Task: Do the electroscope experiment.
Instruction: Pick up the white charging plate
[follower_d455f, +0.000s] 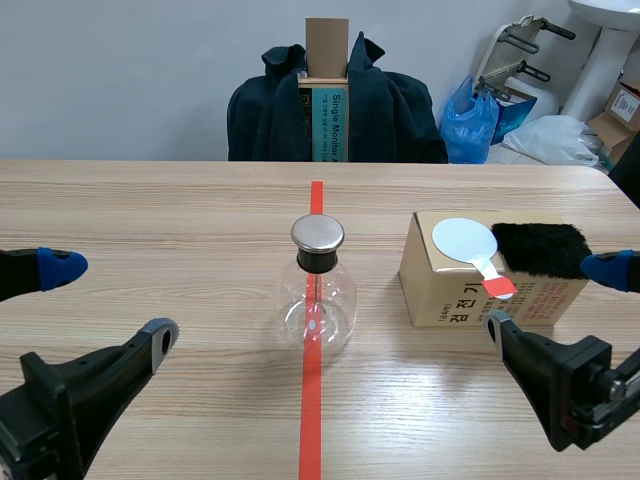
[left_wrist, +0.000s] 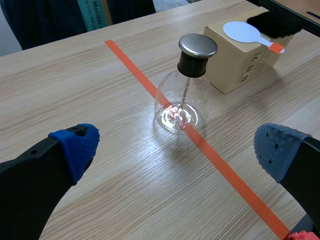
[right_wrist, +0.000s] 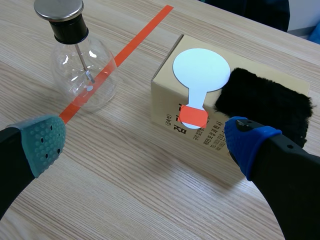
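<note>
- The left claw (follower_d455f: 110, 300) is spread wide and grips nothing. The electroscope lies ahead of it and off toward the other arm, well apart from its pads.
- The electroscope (follower_d455f: 318, 290) is a clear round flask with a metal cap (follower_d455f: 318, 234) and a thin rod hanging inside. It stands upright on the orange tape line (follower_d455f: 311, 400), roughly midway between the two claws.
- The cardboard box (follower_d455f: 440, 295) sits just ahead of the right claw, near the flask but not touching it.
- On the box top lies the white paddle (right_wrist: 201, 70). Its round disc points away from the right claw, and its red-tipped handle (right_wrist: 193, 116) points back toward that claw, jutting past the box's near edge.
- The black fur pad (right_wrist: 265, 102) lies on the same box top, just beside the paddle, toward the right claw's outer finger.
- The right claw (right_wrist: 145, 141) is spread and empty. It is much the nearer arm to paddle and fur, so I judge the pick is its job.
- The handle's long axis runs toward that claw, so the fingers would have to close across it. The fur crowds one side.
</note>
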